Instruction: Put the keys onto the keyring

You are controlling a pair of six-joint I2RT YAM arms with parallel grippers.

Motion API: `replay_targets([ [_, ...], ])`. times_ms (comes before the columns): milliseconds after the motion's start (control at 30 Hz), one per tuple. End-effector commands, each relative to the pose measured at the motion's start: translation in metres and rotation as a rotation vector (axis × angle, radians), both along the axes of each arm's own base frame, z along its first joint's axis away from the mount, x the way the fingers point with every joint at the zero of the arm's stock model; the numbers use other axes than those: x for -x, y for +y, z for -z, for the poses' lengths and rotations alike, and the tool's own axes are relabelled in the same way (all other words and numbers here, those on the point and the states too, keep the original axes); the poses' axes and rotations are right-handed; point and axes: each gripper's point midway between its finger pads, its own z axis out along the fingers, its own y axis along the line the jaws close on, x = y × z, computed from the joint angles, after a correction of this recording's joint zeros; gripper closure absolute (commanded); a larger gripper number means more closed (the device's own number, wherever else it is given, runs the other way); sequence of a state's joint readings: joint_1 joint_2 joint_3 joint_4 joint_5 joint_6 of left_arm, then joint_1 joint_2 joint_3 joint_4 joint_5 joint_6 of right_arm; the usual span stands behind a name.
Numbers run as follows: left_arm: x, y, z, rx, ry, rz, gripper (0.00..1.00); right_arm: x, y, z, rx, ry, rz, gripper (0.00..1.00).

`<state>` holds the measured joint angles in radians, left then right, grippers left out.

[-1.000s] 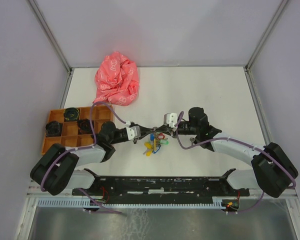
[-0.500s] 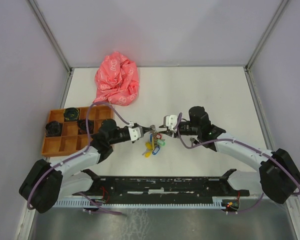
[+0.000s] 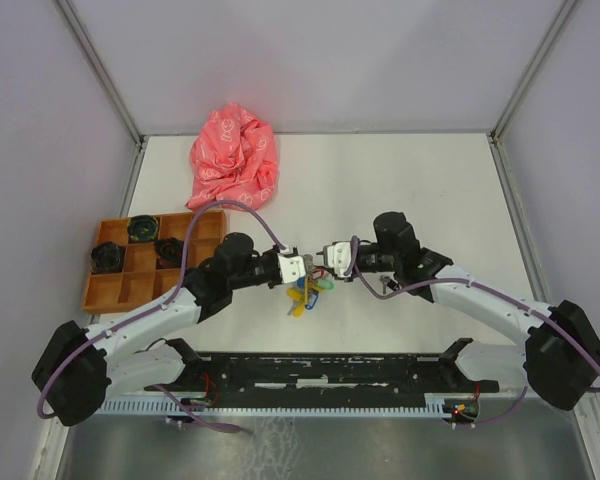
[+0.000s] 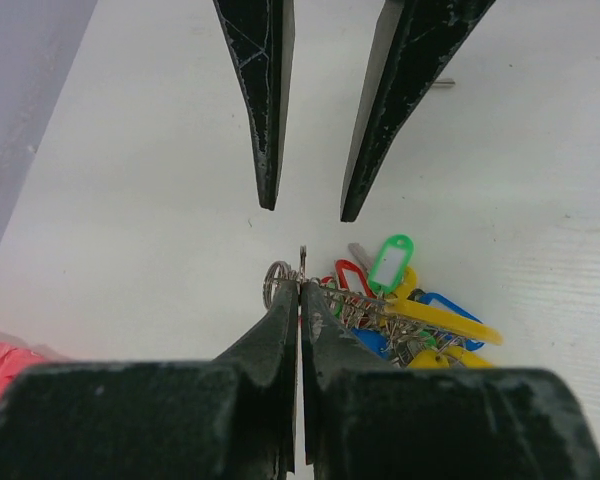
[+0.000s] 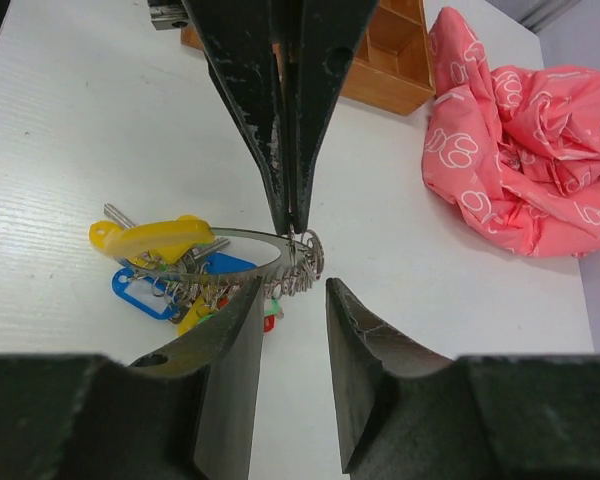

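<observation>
The keyring (image 5: 232, 236) is a large wire ring strung with several small rings, coloured tags and silver keys (image 4: 358, 254). The bunch (image 3: 305, 290) hangs over the white table between the two arms. My left gripper (image 4: 300, 286) (image 3: 301, 267) is shut on the ring's edge, where the small rings crowd together. My right gripper (image 5: 295, 286) (image 3: 324, 256) faces it tip to tip, open, with its fingers either side of the ring and not touching it. One key shaft (image 5: 117, 214) pokes out beside a yellow tag. I can make out a red tag, but I cannot make out whether there are red or black key heads in the tangle.
A crumpled pink cloth (image 3: 234, 158) lies at the back left. An orange compartment tray (image 3: 121, 291) with black pieces stands left of the left arm. A small metal piece (image 4: 442, 84) lies on the table beyond the right gripper. Grey walls enclose the table.
My left arm has reached right to the bunch and shut on the ring. My right gripper, shut a second ago, has opened and let the ring go.
</observation>
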<state>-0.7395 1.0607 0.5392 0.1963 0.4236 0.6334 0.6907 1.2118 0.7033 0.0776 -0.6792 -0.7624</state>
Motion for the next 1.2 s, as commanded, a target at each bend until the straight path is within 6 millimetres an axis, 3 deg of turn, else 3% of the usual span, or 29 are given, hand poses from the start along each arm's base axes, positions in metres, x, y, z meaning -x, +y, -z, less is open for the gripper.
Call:
replay_targets([
  [0,-0.007,-0.004,-0.036,0.034,-0.106,-0.003,0.97,-0.003,0.015,-0.024,-0.036,-0.092,-0.035,0.61],
  [300,-0.002,-0.008,-0.041,0.06,-0.112,0.018,0.97,-0.005,0.028,-0.015,-0.032,-0.078,-0.048,0.68],
  [567,0.002,-0.009,-0.041,0.076,-0.12,0.04,0.97,-0.016,0.027,-0.012,-0.048,-0.087,0.011,0.98],
  [667,0.0,-0.007,-0.039,0.078,-0.135,0.027,0.96,-0.014,0.025,-0.013,-0.059,-0.072,0.02,0.99],
  [967,-0.003,0.006,-0.041,0.222,-0.186,-0.011,0.76,-0.011,0.019,-0.028,-0.189,-0.003,-0.003,0.99],
  [1167,-0.003,0.003,-0.036,0.234,-0.167,0.004,0.71,-0.011,0.016,-0.032,-0.234,0.022,-0.011,0.99],
])
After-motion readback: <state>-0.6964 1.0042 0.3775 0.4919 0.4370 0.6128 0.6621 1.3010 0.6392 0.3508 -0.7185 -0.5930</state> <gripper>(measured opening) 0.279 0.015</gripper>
